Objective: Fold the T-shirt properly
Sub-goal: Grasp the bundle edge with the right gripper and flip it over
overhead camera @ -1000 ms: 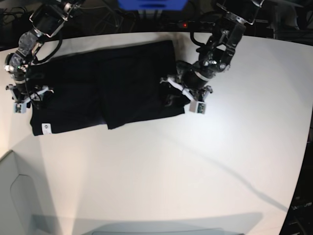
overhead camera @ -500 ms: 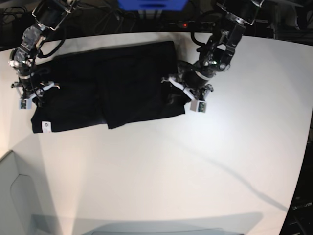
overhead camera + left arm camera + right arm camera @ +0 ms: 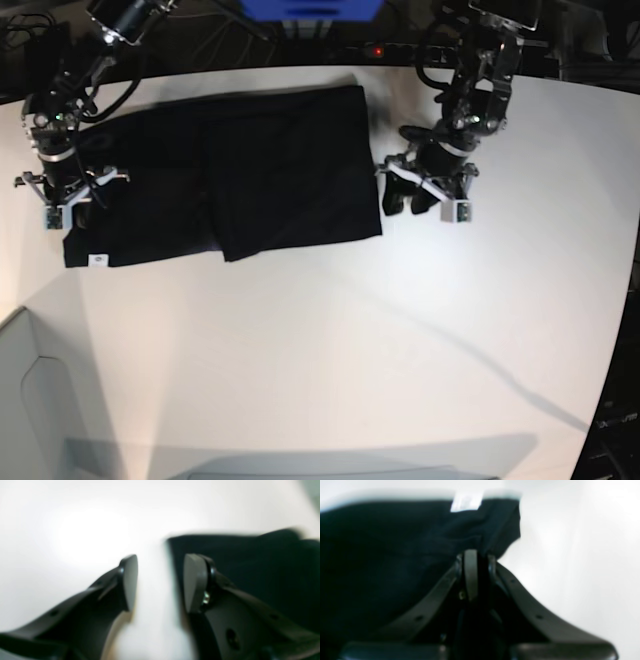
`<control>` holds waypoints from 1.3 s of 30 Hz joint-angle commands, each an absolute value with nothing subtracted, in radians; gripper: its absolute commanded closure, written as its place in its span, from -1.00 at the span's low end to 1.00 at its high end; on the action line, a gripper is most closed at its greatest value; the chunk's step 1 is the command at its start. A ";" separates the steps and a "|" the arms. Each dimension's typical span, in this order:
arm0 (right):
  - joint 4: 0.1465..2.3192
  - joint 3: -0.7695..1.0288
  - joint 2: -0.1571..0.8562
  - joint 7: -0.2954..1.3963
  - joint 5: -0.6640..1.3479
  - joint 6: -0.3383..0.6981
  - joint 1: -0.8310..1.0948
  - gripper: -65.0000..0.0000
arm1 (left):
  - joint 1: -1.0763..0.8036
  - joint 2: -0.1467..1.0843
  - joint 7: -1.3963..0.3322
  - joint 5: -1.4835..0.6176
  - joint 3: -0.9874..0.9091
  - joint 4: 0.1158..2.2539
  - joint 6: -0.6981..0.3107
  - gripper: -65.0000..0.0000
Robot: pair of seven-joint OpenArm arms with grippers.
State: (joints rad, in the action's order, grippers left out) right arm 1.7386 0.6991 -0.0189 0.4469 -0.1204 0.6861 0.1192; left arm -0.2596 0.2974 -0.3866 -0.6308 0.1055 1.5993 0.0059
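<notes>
While right end effector (image 3: 477, 575) pinches T-shirt (image 3: 250, 170) — left end effector (image 3: 160, 580) agape

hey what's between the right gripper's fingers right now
A pinch of the black T-shirt: the right gripper is shut on cloth at its edge, near the white tag. Whether it grips one layer or several cannot be seen; the fingers cover the fold.

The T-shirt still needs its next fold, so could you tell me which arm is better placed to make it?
Probably the right: the right gripper is shut on the T-shirt at its edge, while the left gripper is open over the table beside it.
</notes>
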 commanded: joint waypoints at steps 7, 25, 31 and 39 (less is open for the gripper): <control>1.945 0.616 -0.087 0.423 -0.105 0.698 0.182 1.00 | -0.208 0.257 -0.361 -0.630 0.104 1.529 -0.004 0.11; 1.922 -0.185 -0.157 0.423 -0.111 0.698 0.315 1.00 | -0.136 0.252 -0.361 -0.630 0.163 1.440 -0.004 0.11; 1.768 -0.239 -0.157 0.423 -0.111 0.698 0.219 1.00 | -0.142 0.257 -0.361 -0.638 0.157 1.449 -0.004 0.11; 1.716 -0.245 -0.157 0.421 -0.107 0.698 0.186 1.00 | -0.249 0.309 -0.361 -0.641 0.088 1.595 -0.001 0.11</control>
